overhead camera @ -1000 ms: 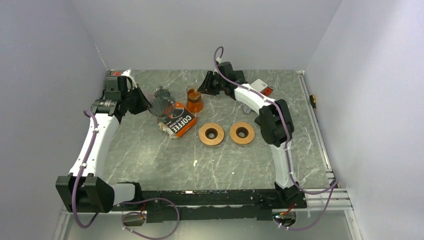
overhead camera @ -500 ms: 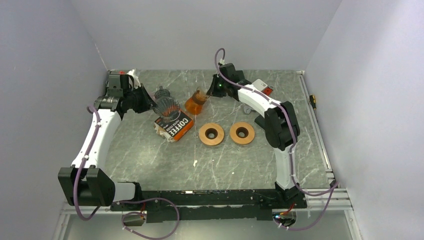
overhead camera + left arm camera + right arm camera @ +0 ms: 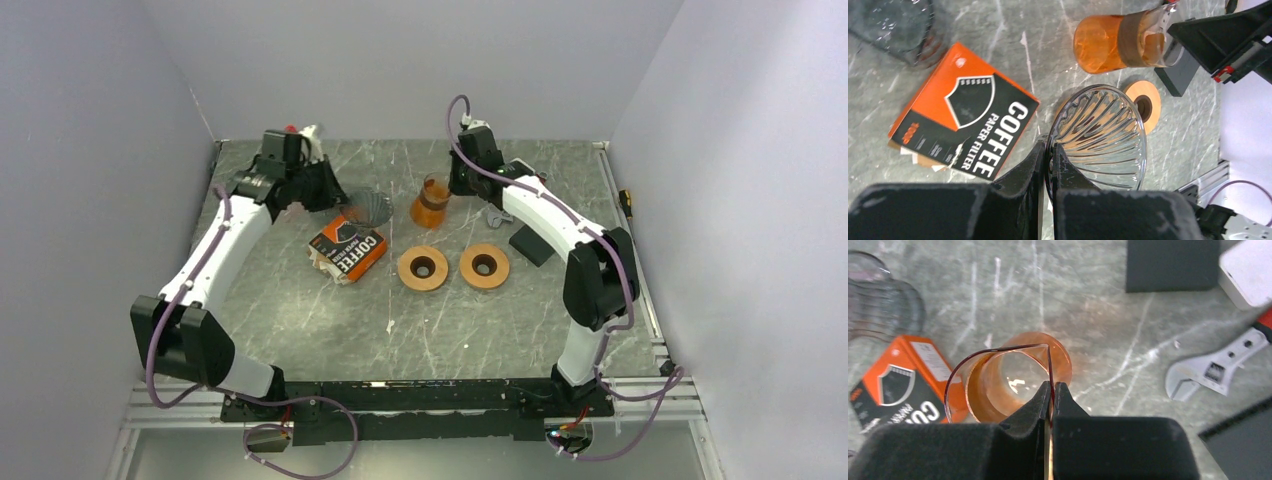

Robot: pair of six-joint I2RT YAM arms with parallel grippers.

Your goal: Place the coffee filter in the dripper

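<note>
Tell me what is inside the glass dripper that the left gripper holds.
The glass dripper looks empty: only its ribbed wall shows, with the table and a wooden ring partly seen through it. The left gripper hides a small part of the rim.

White arms (image 3: 207, 265), black joints (image 3: 590, 280), purple cables (image 3: 148, 360)

Only one label reads: the coffee filter box (image 3: 965, 132).
I make out "COFFEE PAPER FILTER" in white capitals on its black panel, where it lies flat on the bench (image 3: 998, 30); the smaller print on the orange edge is too fine for me.
</note>
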